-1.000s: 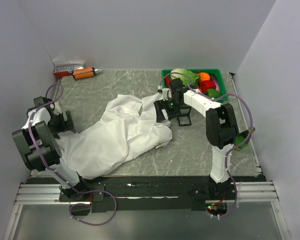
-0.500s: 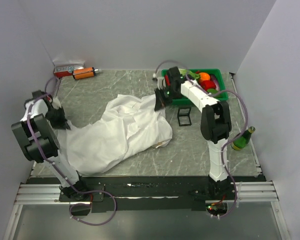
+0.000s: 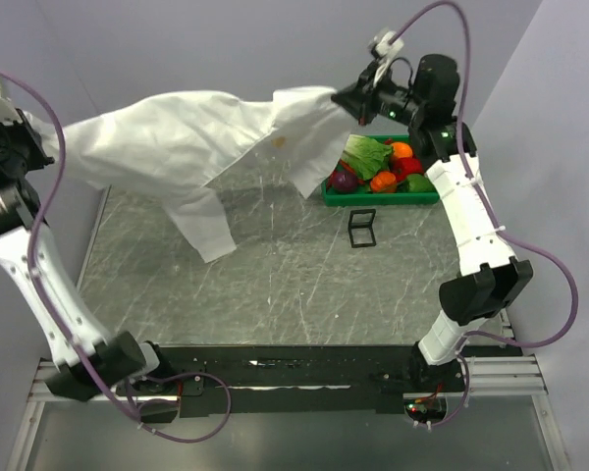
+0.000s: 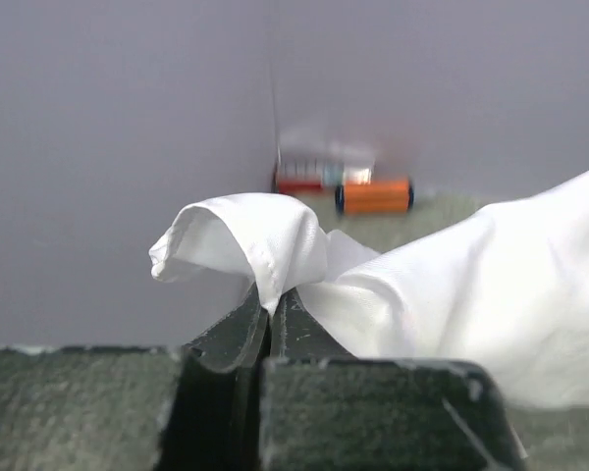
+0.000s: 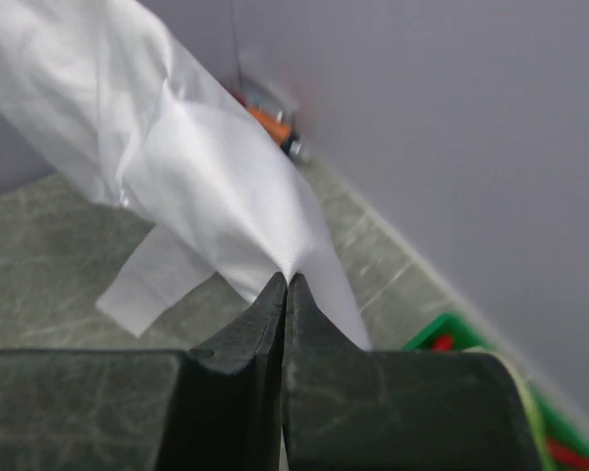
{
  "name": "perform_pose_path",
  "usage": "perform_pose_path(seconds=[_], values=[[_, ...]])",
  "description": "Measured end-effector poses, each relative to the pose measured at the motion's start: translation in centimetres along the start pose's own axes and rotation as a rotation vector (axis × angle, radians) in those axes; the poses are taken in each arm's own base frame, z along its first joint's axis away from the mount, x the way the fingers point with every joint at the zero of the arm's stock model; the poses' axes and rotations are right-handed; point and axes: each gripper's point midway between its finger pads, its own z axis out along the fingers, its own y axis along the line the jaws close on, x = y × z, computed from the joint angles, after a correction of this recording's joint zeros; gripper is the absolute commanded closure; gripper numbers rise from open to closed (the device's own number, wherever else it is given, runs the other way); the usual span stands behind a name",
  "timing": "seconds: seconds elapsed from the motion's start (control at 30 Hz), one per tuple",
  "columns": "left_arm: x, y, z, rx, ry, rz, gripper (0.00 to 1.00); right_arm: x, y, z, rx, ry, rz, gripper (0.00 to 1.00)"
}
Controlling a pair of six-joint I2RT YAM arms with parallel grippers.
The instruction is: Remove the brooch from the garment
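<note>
The garment, a white shirt (image 3: 191,132), hangs stretched in the air above the table between my two grippers. A tiny gold-tan spot, the brooch (image 3: 278,140), shows on the cloth right of the middle. My left gripper (image 3: 39,137) is raised at the far left and shut on one end of the shirt; in the left wrist view its tips (image 4: 272,300) pinch a fold of white cloth (image 4: 265,235). High at the back right, my right gripper (image 3: 348,98) is shut on the other end, its tips (image 5: 286,281) clamping the cloth (image 5: 206,167). A sleeve (image 3: 204,226) dangles down.
A green basket (image 3: 378,197) of vegetables stands at the back right, with a small black stand (image 3: 361,228) in front of it. An orange cylinder (image 4: 373,195) and a red-and-white box (image 4: 309,177) lie in the back left corner. Grey walls close in on three sides.
Both grippers shut on the shirt where it lay crumpled on the table, then both arms rose and spread apart. The shirt now hangs stretched in the air.
</note>
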Motion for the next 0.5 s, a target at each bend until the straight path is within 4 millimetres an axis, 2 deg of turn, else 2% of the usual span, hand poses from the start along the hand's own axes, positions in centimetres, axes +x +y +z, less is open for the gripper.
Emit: perform_pose_path(seconds=[0.07,0.13,0.17,0.2,0.23,0.27,0.3,0.37,0.43,0.5], values=[[-3.3,-1.0,-2.8,-0.003,-0.111,0.037,0.99,-3.1,0.1,-0.4,0.004,-0.072,-0.053,1.00],[-5.9,-1.7,-5.3,-0.008,-0.197,0.066,0.97,-5.1,0.5,-0.7,-0.001,-0.110,-0.078,1.00],[-6.6,-1.9,-6.1,-0.011,-0.222,0.075,0.91,-5.8,0.9,-0.7,-0.009,-0.123,-0.088,1.00],[-7.1,-2.0,-6.7,-0.014,-0.244,0.083,0.81,-6.3,1.3,-0.8,-0.017,-0.130,-0.095,1.00],[-7.1,-2.1,-7.0,-0.014,-0.249,0.088,0.79,-6.5,1.7,-0.8,-0.027,-0.132,-0.103,1.00],[-6.6,-2.1,-7.0,-0.013,-0.240,0.095,0.76,-6.6,2.4,-0.8,-0.040,-0.131,-0.112,1.00],[-5.7,-2.0,-6.6,-0.011,-0.221,0.098,0.63,-6.3,3.1,-0.7,-0.055,-0.120,-0.119,1.00],[-2.8,-1.7,-5.3,-0.007,-0.157,0.088,0.54,-5.0,4.8,-0.3,-0.091,-0.092,-0.120,1.00],[1.5,-1.4,-3.2,0.007,-0.059,0.057,0.31,-2.3,7.1,0.0,-0.140,-0.034,-0.088,1.00],[6.3,-0.9,-0.7,0.019,0.058,0.014,0.23,0.8,8.9,0.5,-0.185,0.034,-0.029,1.00]])
